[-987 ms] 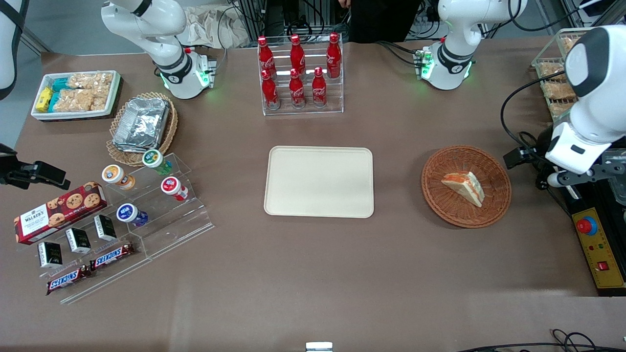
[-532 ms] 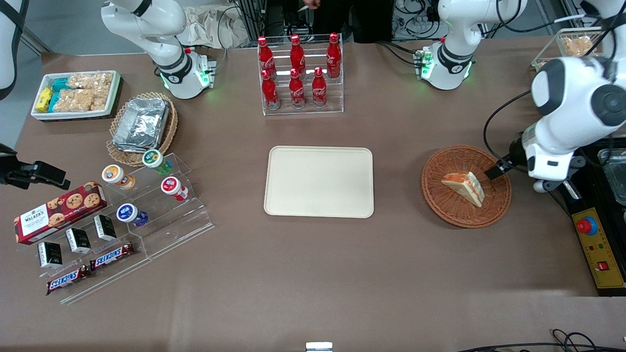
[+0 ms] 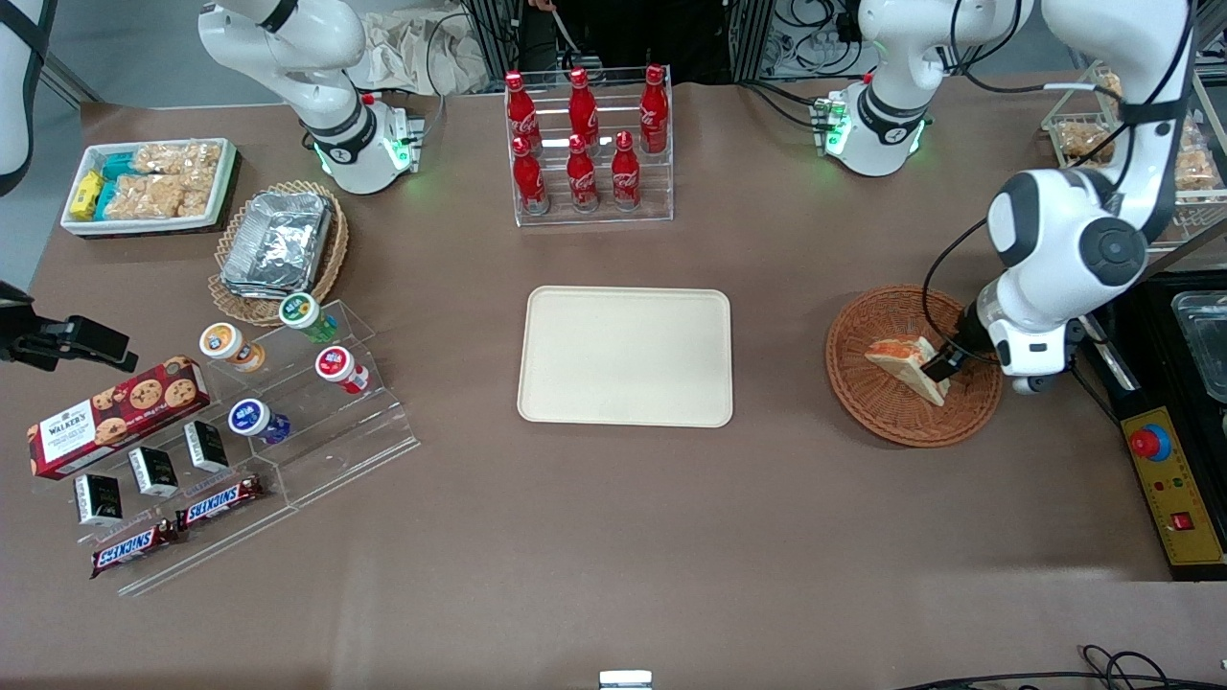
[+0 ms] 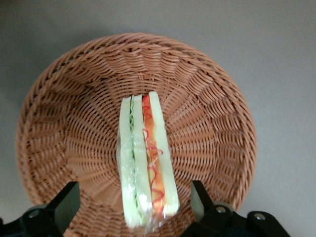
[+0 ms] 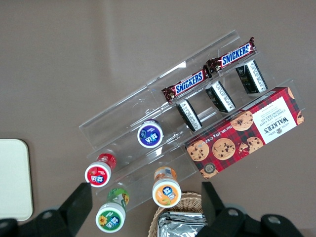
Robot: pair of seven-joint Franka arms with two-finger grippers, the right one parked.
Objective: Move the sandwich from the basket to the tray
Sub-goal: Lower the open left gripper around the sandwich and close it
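Observation:
The sandwich [image 3: 901, 362], a wrapped white-bread wedge with orange-red filling, lies in the round reddish-brown wicker basket [image 3: 882, 412] toward the working arm's end of the table. My left gripper [image 3: 944, 364] hangs low over the basket at the sandwich's wide end. In the left wrist view the gripper [image 4: 132, 205] is open. Its two black fingers [image 4: 64, 207] stand one on each side of the sandwich [image 4: 145, 158], with a gap to the bread on both sides, above the basket's weave [image 4: 207, 113]. The cream tray [image 3: 625, 356] lies flat mid-table beside the basket, with nothing on it.
A clear rack of red cola bottles [image 3: 587, 144] stands farther from the front camera than the tray. A black control box with a red button [image 3: 1174, 489] sits at the table edge beside the basket. Acrylic shelves of jars and snack bars [image 3: 288, 383] stand toward the parked arm's end.
The left arm came down almost straight over the basket. Its gripper came down to straddle the sandwich. The sandwich has not moved.

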